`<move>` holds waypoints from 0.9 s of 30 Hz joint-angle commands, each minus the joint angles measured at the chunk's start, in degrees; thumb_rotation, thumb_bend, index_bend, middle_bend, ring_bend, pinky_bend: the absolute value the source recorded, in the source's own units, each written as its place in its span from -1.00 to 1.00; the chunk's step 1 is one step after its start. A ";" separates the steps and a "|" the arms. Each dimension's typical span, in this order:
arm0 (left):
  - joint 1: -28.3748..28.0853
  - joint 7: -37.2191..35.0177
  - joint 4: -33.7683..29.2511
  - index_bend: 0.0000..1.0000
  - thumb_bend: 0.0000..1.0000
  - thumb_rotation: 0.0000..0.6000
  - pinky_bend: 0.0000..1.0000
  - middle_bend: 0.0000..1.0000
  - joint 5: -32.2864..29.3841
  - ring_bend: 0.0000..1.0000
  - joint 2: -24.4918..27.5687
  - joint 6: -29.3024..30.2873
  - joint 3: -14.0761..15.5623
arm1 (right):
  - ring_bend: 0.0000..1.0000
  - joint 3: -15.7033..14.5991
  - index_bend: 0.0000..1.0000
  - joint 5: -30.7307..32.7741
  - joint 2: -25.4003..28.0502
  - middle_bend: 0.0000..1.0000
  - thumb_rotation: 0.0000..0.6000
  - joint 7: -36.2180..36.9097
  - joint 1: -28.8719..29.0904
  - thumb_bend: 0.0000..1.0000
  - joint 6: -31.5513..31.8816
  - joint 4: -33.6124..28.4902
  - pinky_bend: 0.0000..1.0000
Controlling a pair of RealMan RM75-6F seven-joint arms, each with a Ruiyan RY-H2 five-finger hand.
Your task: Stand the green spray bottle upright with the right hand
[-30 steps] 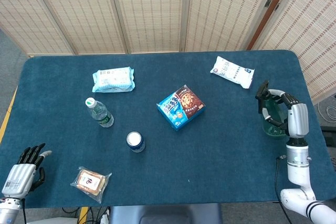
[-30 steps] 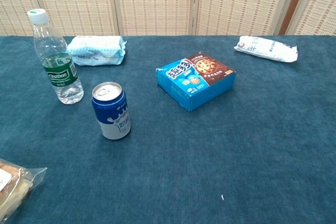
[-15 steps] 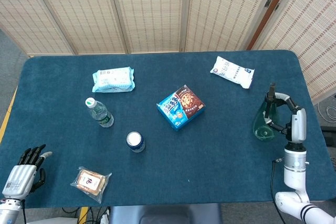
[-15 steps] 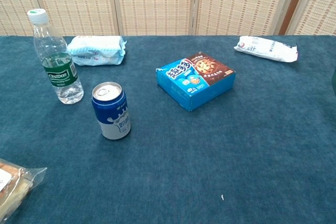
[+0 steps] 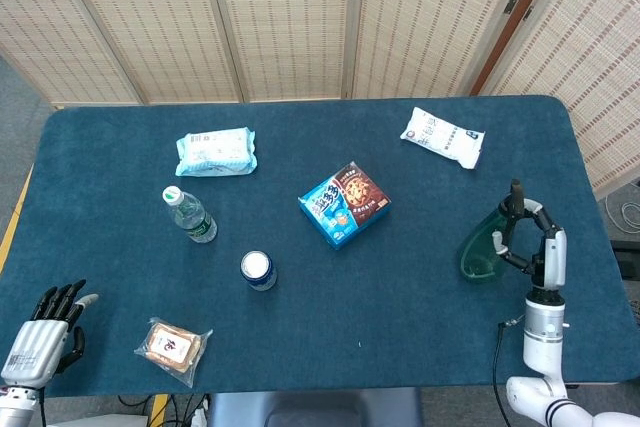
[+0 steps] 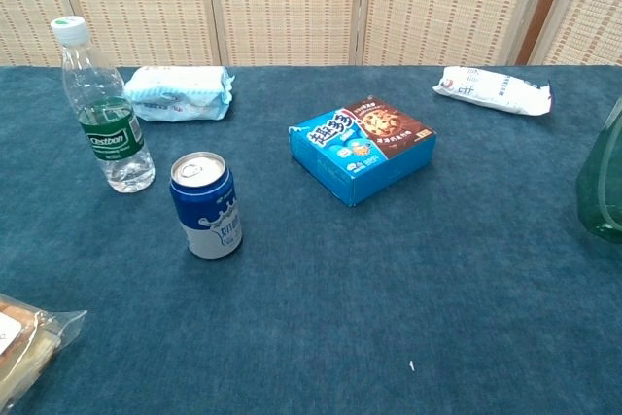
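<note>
now the right hand [image 5: 533, 243] has carried the green spray bottle [image 5: 482, 247] inward from the table's right edge over the last second, so that its green body has come into the right margin of the chest view, where a second ago there was only blue cloth. the hand grips it about the neck and trigger end, fingers wrapped round, with the wide base pointing toward the middle of the table [image 5: 420, 277]. by my reading the bottle is raised but still leaning, so the step in hand is tipping it onto its base and setting it down; the task looks well under way but not done. the bottle is translucent dark green, broad and rounded at the bottom, narrowing to a dark nozzle near the fingers; in the chest view only a sliver of its side shows. whether its base touches the cloth i cannot tell. the left hand [image 5: 40, 320] rests low at the near left corner, holding nothing, fingers loosely apart.
</note>
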 commanded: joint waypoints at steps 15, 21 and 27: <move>1.33 1.87 -1.58 -0.64 0.48 1.00 -1.00 -0.86 1.34 -0.87 0.52 2.06 0.67 | -0.05 -1.68 -0.02 -1.01 -6.40 0.13 1.00 4.66 -0.42 -0.40 1.94 9.56 0.11; 1.76 2.94 -2.38 -0.64 0.48 1.00 -1.00 -0.86 1.63 -0.87 0.55 2.48 0.87 | -0.05 -2.57 -0.02 -1.33 -7.58 0.13 1.00 5.52 -1.51 -0.40 2.75 11.19 0.11; 2.11 3.27 -2.64 -0.64 0.47 1.00 -1.00 -0.86 2.12 -0.87 0.49 3.05 1.06 | -0.05 -3.29 -0.02 -1.57 -8.49 0.13 1.00 6.51 -2.67 -0.40 3.67 12.50 0.11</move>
